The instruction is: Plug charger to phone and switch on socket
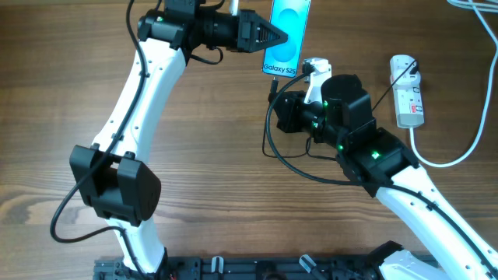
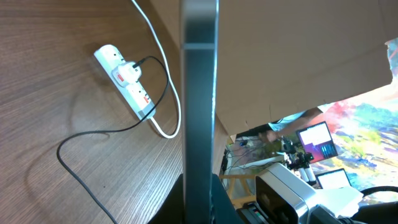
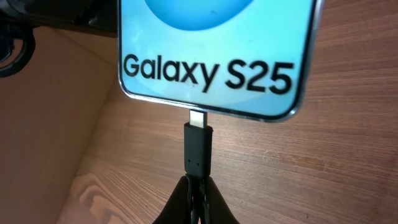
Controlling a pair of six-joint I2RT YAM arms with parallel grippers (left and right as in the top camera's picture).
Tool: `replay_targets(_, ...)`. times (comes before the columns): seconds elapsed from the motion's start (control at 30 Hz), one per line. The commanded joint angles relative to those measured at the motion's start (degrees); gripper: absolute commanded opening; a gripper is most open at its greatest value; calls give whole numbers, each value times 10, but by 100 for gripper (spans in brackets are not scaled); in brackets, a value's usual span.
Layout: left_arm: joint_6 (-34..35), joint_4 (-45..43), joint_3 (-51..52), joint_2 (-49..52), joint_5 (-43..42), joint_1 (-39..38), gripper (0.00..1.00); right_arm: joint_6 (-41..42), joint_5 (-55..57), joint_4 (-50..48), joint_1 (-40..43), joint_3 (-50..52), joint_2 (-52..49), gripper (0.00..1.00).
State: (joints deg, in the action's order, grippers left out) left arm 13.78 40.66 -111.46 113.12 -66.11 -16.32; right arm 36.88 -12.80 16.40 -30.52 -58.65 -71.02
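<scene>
My left gripper [image 1: 267,35] is shut on the phone [image 1: 286,35], holding it near the table's far edge, turquoise screen up. In the left wrist view the phone [image 2: 199,93] shows edge-on between the fingers [image 2: 199,208]. My right gripper [image 3: 198,194] is shut on the charger's small black plug tip [image 3: 198,149], whose metal end is just short of the port in the phone's bottom edge [image 3: 211,56]. In the overhead view this gripper [image 1: 274,92] sits just below the phone. The thin black cable [image 1: 292,167] loops to the white plug in the white socket [image 1: 407,92], which also shows in the left wrist view [image 2: 127,78].
The socket's thick white lead [image 1: 467,148] curves along the right side of the wooden table and also shows in the left wrist view [image 2: 158,62]. The thin charger cable [image 2: 81,134] lies slack on the table. Beyond the table edge are monitors and equipment [image 2: 317,143].
</scene>
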Motion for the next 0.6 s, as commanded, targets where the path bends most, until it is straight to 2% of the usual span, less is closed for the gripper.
replay_targets(0.0,-14,-4,-3,-24,-24,17,4,4,9,-2,2,-22,8,5)
replay_targets(0.23,-14,-2,-3,-24,-30,41,4,5,0,0,2,-22,8,5)
replay_targets(0.57,-14,-2,-3,-24,-44,16,4,14,-26,-17,2,-22,7,5)
